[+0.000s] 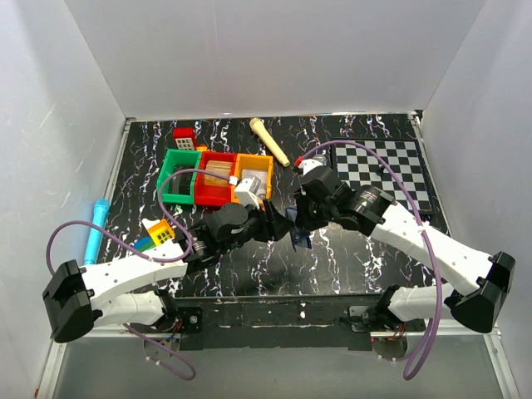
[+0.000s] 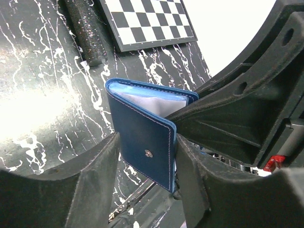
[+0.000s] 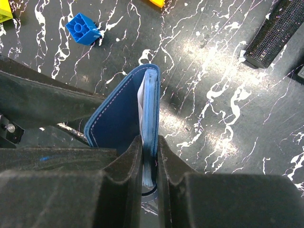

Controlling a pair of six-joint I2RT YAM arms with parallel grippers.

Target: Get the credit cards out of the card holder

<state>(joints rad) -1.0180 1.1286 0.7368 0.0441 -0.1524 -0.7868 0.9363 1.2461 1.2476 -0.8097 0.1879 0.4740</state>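
Note:
The navy-blue card holder (image 1: 296, 228) hangs half open above the table's middle, between both arms. In the right wrist view my right gripper (image 3: 149, 142) is shut on the card holder's (image 3: 118, 118) thicker leaf. Pale blue and white edges (image 3: 151, 104) show in that leaf, and I cannot tell credit cards from lining. In the left wrist view the snap-button flap (image 2: 142, 137) stands between the fingers of my left gripper (image 2: 147, 159), which close in on both its side edges. From above, the left gripper (image 1: 281, 223) and the right gripper (image 1: 301, 218) meet tip to tip.
A checkerboard (image 1: 382, 166) lies at the back right, with a black rough bar (image 2: 85, 28) beside it. Green (image 1: 181, 174), red (image 1: 216, 177) and orange (image 1: 253, 174) bins stand behind the arms. A blue toy block (image 3: 83, 29), a wooden stick (image 1: 270, 141) and a thick blue microphone-shaped stick lie around.

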